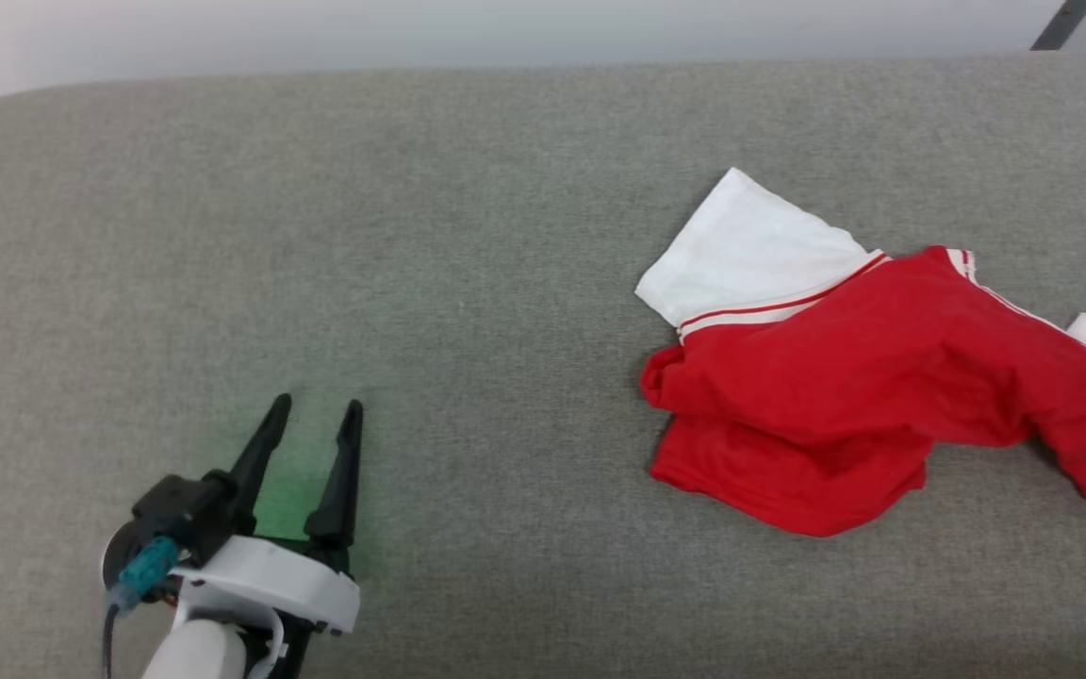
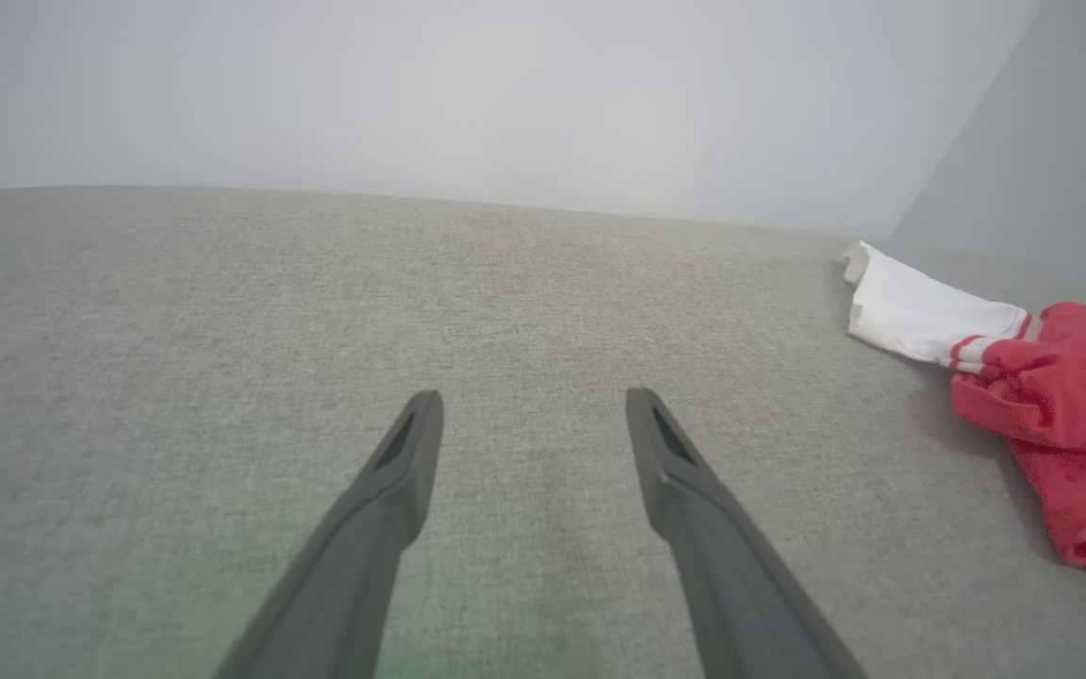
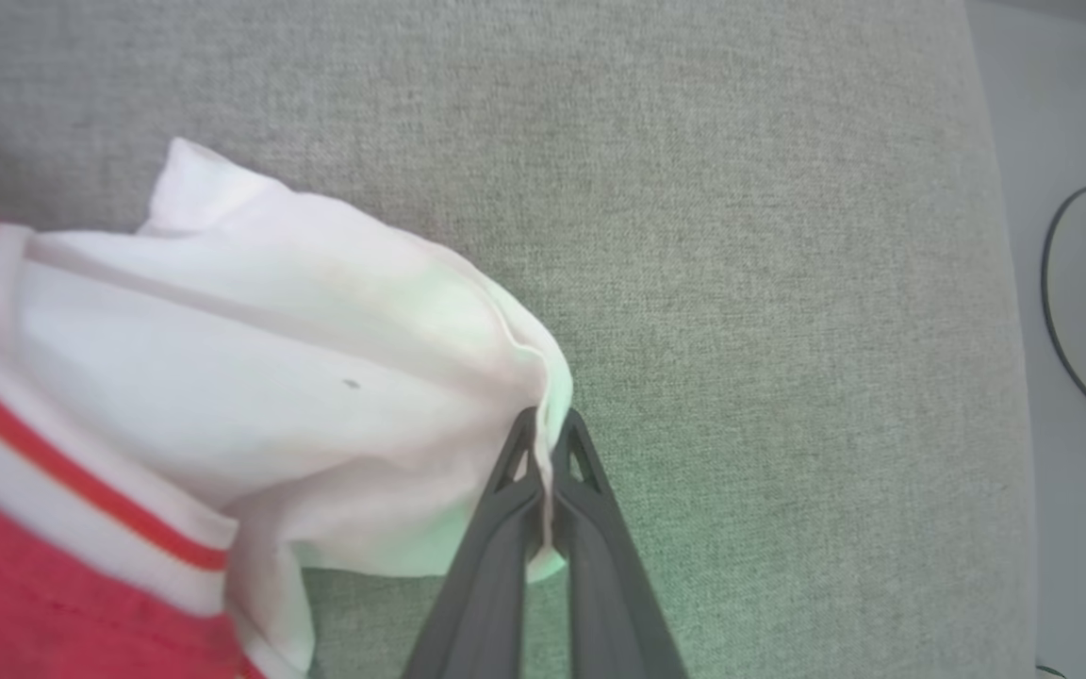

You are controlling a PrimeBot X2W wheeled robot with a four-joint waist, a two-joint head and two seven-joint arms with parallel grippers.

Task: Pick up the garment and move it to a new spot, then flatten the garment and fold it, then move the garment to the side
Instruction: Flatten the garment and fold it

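Note:
The garment (image 1: 845, 387), a red jersey with white sleeves and striped trim, lies crumpled at the right of the grey cushion surface (image 1: 468, 264). In the right wrist view my right gripper (image 3: 546, 426) is shut on the edge of the garment's white sleeve (image 3: 251, 377), the fabric pinched between its fingertips. My left gripper (image 1: 319, 407) stands open at the lower left, far from the garment, with nothing between its fingers. The left wrist view shows that left gripper (image 2: 534, 401) open over bare fabric, with the garment (image 2: 1061, 424) off to the right.
The grey cushion surface (image 3: 788, 236) ends at a rounded edge on the right of the right wrist view, where a black cable (image 3: 1066, 311) lies on the pale floor. A pale wall (image 2: 505, 94) rises behind the cushion.

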